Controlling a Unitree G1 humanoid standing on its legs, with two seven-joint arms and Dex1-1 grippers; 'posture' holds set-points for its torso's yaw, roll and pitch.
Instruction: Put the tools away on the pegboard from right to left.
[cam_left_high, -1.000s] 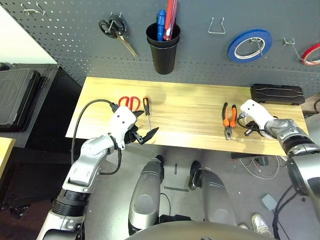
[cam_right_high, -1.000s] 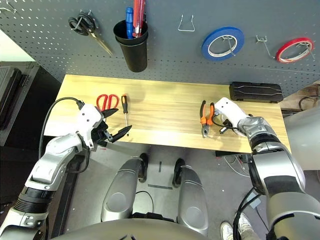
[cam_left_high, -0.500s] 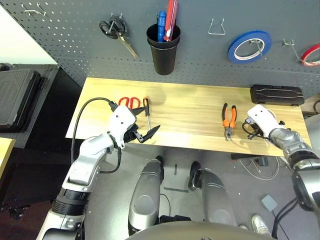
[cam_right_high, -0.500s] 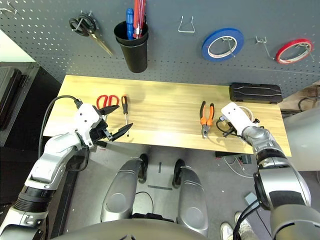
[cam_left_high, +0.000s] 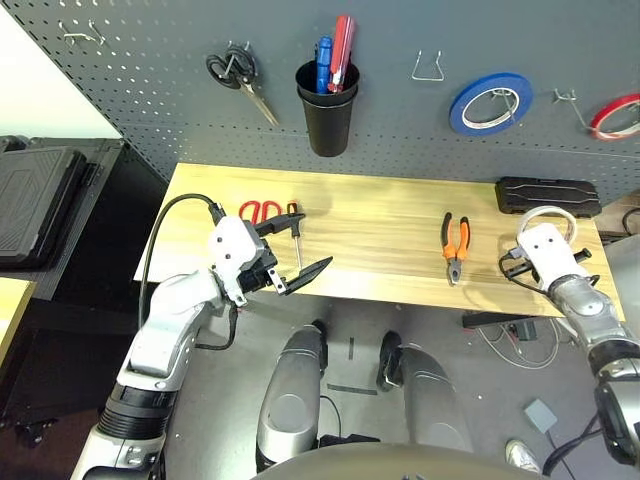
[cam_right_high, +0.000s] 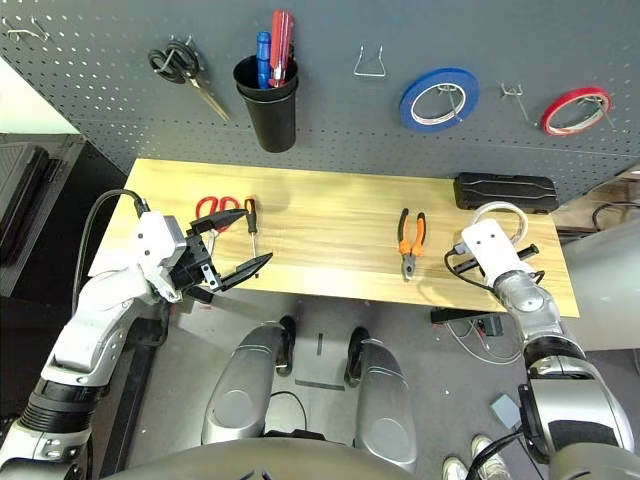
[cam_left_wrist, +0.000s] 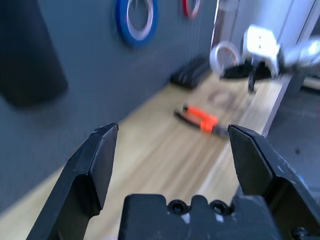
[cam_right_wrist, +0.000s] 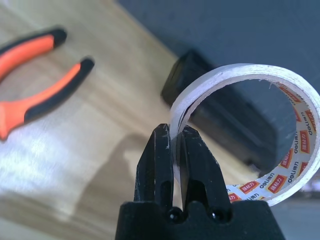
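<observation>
1. My right gripper (cam_right_wrist: 174, 150) has its jaws clamped on the wall of the white tape (cam_right_wrist: 260, 125), held over the tabletop's (cam_left_high: 380, 215) right end, near the black case (cam_left_high: 548, 193).
2. My left gripper (cam_left_wrist: 172, 150) hovers at the near left edge, jaws wide apart.
3. I see pliers (cam_left_high: 454, 243) right of centre, with scissors (cam_left_high: 256, 210) and screwdriver (cam_left_high: 296, 228) lying far left.
4. The pegboard (cam_left_high: 150, 60) stands behind.

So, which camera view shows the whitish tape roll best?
The right wrist view: the whitish tape roll is large there, its wall pinched by the right gripper. Both eye views show it small behind that gripper; the left wrist view shows it blurred.
</observation>
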